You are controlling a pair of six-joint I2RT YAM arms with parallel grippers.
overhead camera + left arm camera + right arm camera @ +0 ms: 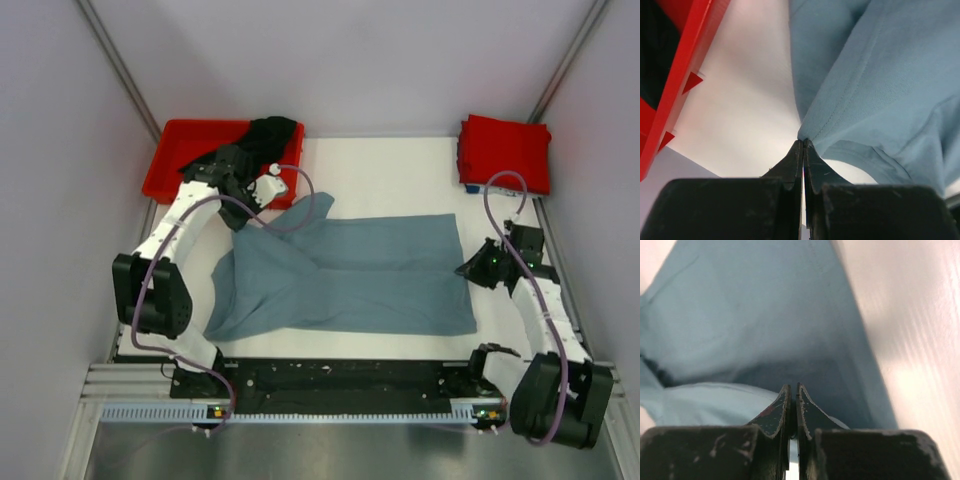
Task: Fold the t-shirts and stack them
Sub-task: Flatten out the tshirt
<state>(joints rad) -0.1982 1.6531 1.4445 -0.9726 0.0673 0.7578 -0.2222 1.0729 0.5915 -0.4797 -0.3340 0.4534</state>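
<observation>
The grey-blue t-shirt (360, 275) lies spread across the middle of the white table. My left gripper (268, 188) is shut on its back left edge and holds that part raised; the left wrist view shows the jaws (803, 143) pinching a seam of the cloth (880, 75). My right gripper (472, 268) is at the shirt's right edge; in the right wrist view its jaws (794, 388) are closed over the cloth (755, 315), a pale hem running behind them. The red t-shirt (505, 150) sits folded at the back right. The black t-shirt (270, 133) hangs in the bin.
A rigid red plastic bin (190, 155) stands at the back left, close to my left gripper; its wall shows in the left wrist view (682, 75). Grey walls enclose the table on three sides. A black rail (340, 380) runs along the near edge.
</observation>
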